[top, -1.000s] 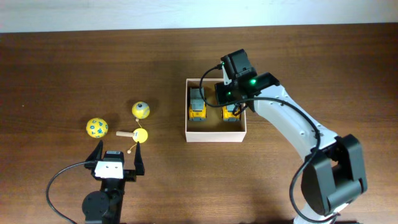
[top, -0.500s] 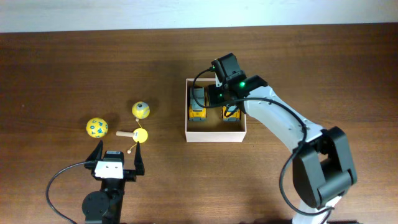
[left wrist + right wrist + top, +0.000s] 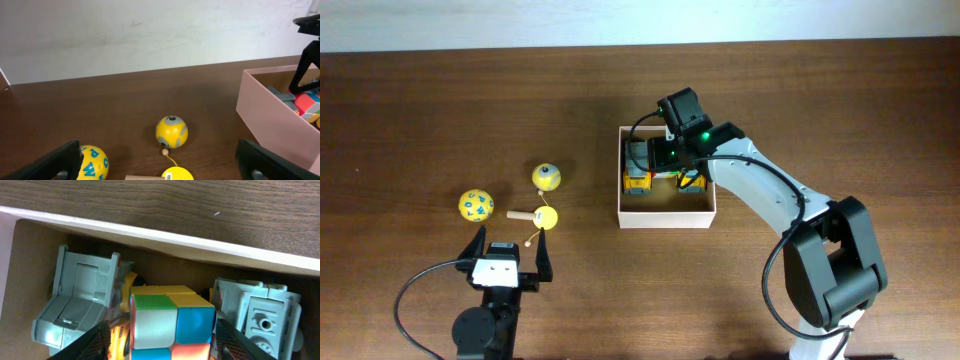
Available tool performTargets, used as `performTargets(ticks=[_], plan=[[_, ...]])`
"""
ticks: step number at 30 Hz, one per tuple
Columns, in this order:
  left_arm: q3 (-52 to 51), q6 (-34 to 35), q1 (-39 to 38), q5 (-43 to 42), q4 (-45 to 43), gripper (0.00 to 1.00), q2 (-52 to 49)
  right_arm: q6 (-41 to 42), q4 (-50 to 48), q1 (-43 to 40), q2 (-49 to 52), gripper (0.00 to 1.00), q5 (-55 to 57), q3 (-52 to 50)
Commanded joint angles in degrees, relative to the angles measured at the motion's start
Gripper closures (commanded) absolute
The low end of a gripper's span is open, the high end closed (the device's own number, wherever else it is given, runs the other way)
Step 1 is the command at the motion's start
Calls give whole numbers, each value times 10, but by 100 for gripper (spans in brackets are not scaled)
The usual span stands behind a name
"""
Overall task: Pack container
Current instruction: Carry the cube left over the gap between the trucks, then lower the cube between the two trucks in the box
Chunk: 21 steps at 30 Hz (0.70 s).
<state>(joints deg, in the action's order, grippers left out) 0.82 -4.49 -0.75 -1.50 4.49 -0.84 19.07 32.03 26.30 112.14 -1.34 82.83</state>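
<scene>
Container (image 3: 665, 221) is sitting at the middle of the table (image 3: 440, 100), right gripper (image 3: 162, 342) hovering inside with jaws parted just wider than the colour cube (image 3: 172, 320), left gripper (image 3: 160, 160) gaping empty; guessing it's light, flexy cardboard, best pinched at a wall.

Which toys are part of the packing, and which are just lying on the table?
Packing: box, grey-and-yellow truck, second truck, colored cube, right fingers beside it.
Lying about, so far: lettered yellow ball, yellow-grey ball, wooden-handled yellow rattle drum.
</scene>
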Motion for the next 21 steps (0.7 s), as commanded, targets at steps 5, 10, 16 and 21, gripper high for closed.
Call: performTargets(ticks=[5, 10, 16, 21], plan=[[-3, -3, -2, 2, 1, 1, 5, -8, -5, 4, 2, 38, -2, 14], [-3, -3, -2, 2, 1, 1, 5, -17, 18, 4, -6, 38, -21, 44], [-3, -3, -2, 2, 1, 1, 5, -21, 96, 4, -13, 39, -23, 106], [-3, -3, -2, 2, 1, 1, 5, -5, 124, 4, -13, 63, -29, 112]])
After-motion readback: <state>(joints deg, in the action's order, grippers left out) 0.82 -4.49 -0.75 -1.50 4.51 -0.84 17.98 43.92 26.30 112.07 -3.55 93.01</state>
